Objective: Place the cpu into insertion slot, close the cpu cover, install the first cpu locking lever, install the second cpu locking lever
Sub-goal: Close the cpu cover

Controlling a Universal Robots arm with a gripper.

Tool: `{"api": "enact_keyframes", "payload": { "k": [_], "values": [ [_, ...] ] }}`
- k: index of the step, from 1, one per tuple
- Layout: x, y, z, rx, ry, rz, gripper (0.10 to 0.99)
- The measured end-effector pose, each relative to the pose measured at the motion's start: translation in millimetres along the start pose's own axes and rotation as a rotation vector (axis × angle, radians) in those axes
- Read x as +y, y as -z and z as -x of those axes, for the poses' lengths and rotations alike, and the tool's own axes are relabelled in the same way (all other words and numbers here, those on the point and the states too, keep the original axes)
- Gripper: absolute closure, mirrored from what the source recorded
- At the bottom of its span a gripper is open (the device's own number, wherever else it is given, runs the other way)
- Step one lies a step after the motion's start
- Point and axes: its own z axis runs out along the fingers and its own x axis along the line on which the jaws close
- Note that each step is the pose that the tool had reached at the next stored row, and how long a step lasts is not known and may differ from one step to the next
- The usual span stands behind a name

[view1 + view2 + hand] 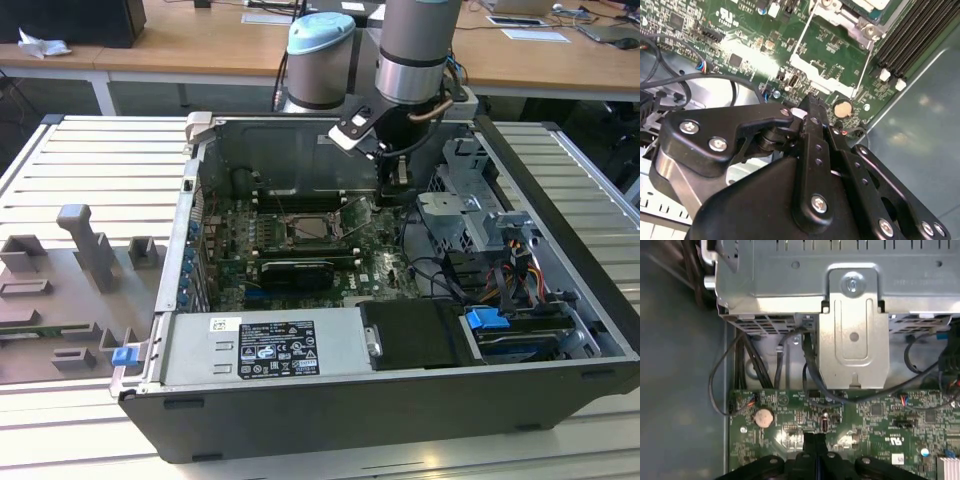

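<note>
Hovering over the motherboard [870, 415], the end effector [812, 439] is pinched together; the exterior view adds the cpu [305, 228].

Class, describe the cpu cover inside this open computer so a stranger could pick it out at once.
Start at the open computer case, then the green motherboard inside it. Next to the square socket, on the exterior view's right, the cpu cover stands tilted up. It is a thin silvery metal frame, unlike the black card nearby.
</note>
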Motion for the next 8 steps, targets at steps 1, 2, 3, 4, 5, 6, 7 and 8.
{"api": "enact_keyframes", "payload": {
  "k": [1,2,3,4,5,6,7,8],
  "values": [
    [0.0,-2.7,0.0,0.0001,0.0,0.0,0.98],
    [-0.1,-4.5,0.1,0.0,0.0,0.0,0.98],
    [-0.2,-6.6,0.1,0.0,0.0,0.0,0.98],
    [-0.2,-8.7,0.1,0.0001,0.001,-0.002,0.98],
    [-0.3,-8.7,0.1,-0.0001,0.001,-0.005,0.98],
    [-0.4,-8.7,0.1,-0.0002,0.001,-0.009,0.98],
    [-0.6,-8.7,0.1,-0.0002,0.0,-0.013,0.98],
    [-0.9,-8.7,0.1,-0.0001,0.0,-0.019,0.98]
  ]
}}
